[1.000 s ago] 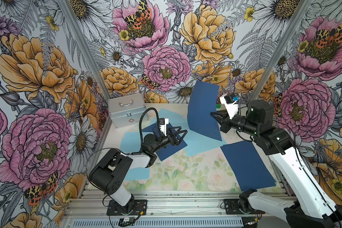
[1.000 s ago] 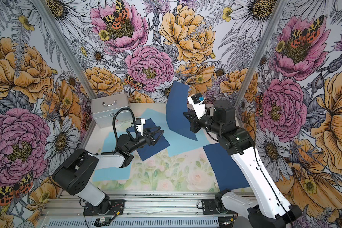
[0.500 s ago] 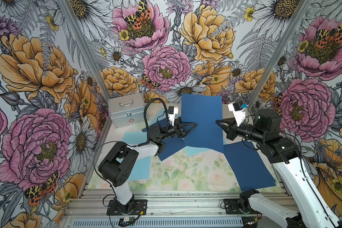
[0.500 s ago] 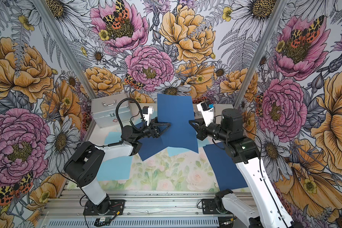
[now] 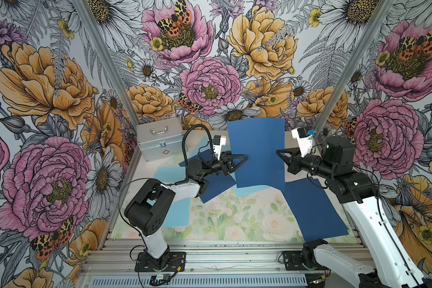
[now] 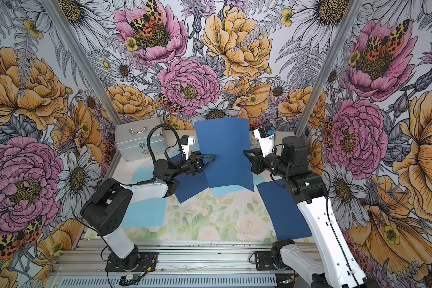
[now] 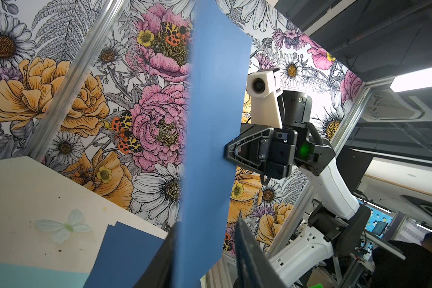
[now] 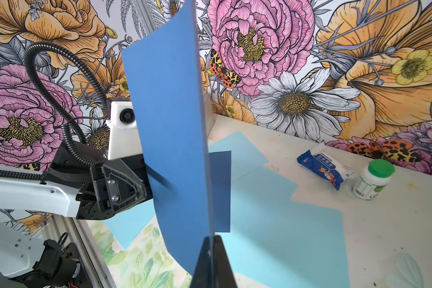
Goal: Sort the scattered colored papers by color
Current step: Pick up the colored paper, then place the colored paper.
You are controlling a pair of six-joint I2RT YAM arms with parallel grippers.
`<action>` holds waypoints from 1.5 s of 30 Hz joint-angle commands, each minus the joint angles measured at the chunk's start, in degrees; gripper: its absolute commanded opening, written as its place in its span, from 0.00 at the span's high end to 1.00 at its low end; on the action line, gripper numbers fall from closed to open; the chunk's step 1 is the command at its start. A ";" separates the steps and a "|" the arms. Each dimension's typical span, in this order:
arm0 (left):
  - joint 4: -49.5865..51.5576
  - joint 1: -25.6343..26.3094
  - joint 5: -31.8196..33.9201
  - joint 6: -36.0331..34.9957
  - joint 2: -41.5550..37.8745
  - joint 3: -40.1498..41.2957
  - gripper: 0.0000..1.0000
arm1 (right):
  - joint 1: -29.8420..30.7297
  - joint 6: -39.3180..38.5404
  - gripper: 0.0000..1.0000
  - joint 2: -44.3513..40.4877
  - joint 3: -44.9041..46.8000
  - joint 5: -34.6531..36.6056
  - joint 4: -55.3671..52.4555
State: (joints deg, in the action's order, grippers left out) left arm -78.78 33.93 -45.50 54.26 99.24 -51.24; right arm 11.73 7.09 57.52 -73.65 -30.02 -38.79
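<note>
Up between the 2 arms, a navy sheet [image 5: 257, 152] hangs upright above the table [image 5: 235, 219]. Right gripper [image 5: 279, 152] is clenched on 1 edge; left gripper [image 5: 245, 157] straddles the opposite edge, jaws apart, so I cannot tell whether it grips. More navy [image 5: 312, 207] and light blue papers [image 5: 175, 212] lie flat below.

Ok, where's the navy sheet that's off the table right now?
In both top views the raised navy sheet hangs upright mid-table toward the back wall, between the left gripper and right gripper.
</note>
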 commanded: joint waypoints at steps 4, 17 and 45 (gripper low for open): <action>-1.61 -0.70 0.03 -0.73 0.16 2.15 0.78 | -0.65 1.05 1.00 0.53 0.52 1.85 0.73; 7.75 -0.89 1.20 -5.99 -2.24 3.19 0.96 | -1.10 1.56 1.00 2.25 0.76 3.74 0.81; 76.48 11.66 21.96 -28.19 -3.86 -24.65 1.00 | -6.45 13.80 0.11 2.28 -5.27 33.34 -10.83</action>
State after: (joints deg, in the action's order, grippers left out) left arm -8.84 42.92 -26.06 27.18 92.23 -72.14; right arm 5.52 17.87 61.93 -75.59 2.02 -46.92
